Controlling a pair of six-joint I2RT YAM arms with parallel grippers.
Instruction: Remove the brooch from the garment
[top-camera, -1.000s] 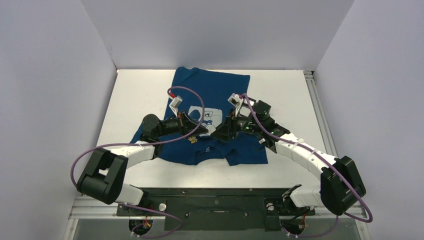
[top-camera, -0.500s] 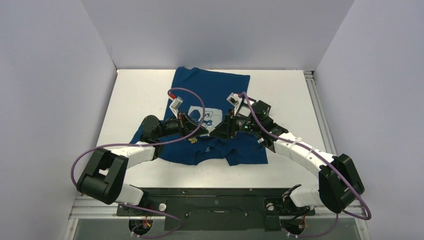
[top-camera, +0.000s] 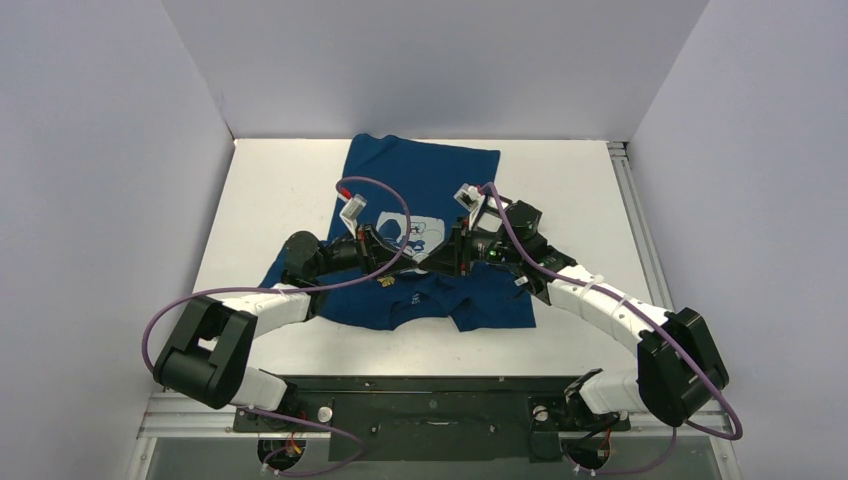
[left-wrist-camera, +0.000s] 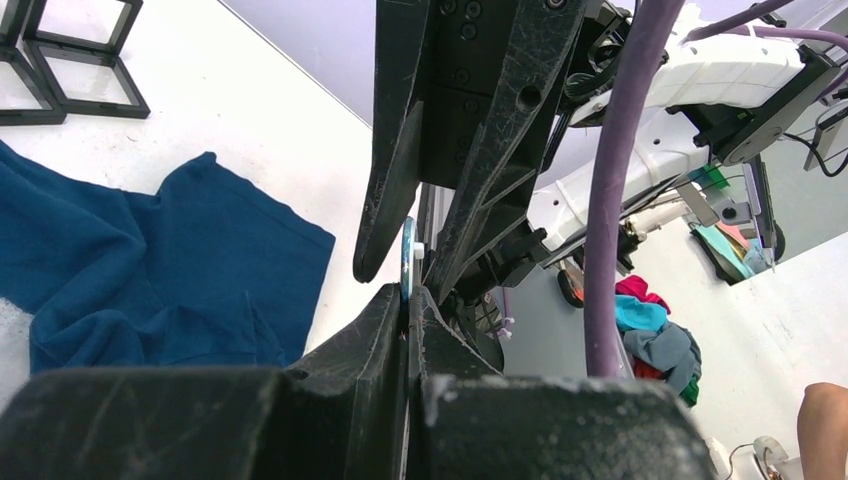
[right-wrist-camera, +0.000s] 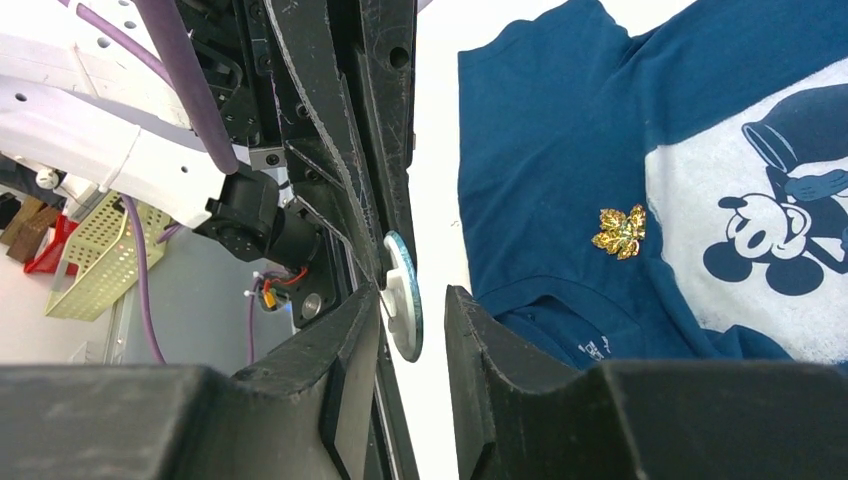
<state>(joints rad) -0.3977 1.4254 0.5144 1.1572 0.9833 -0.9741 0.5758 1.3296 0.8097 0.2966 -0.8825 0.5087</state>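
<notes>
A: Where's the brooch?

B: The gold leaf-shaped brooch (right-wrist-camera: 620, 232) is on the garment (top-camera: 420, 170). It sits on dark blue fabric just beside the edge of the pale mouse print (right-wrist-camera: 760, 200), on the neckline side. Can't tell whether it's pinned or just lying there. Neither gripper touches it.

A: How does the shirt lie?

B: Spread on the table (top-camera: 270, 200), neckline toward the arm bases and hem at the far end. It's bunched a bit at the near-right sleeve.

A: And the grippers?

B: The tips meet nose to nose just beyond the brooch, over the near edge of the print.
Left gripper (left-wrist-camera: 405, 300): fingers pressed nearly together, pinching the rim of a small round disc (right-wrist-camera: 403, 285). The disc has a pale blue face and a white hub, and it stands on edge.
Right gripper (right-wrist-camera: 411, 298): fingers spread, straddling the same disc. One finger is right at the white hub and there's a visible gap on the other side, so it isn't clamped.

A: What's the disc?

B: Can't tell. It's too small in the top view, and the wrist views only show it edge-on.

A: Anything further out?

B: The rest of the print, then plain blue shirt up to the hem near the table's far edge.
</notes>
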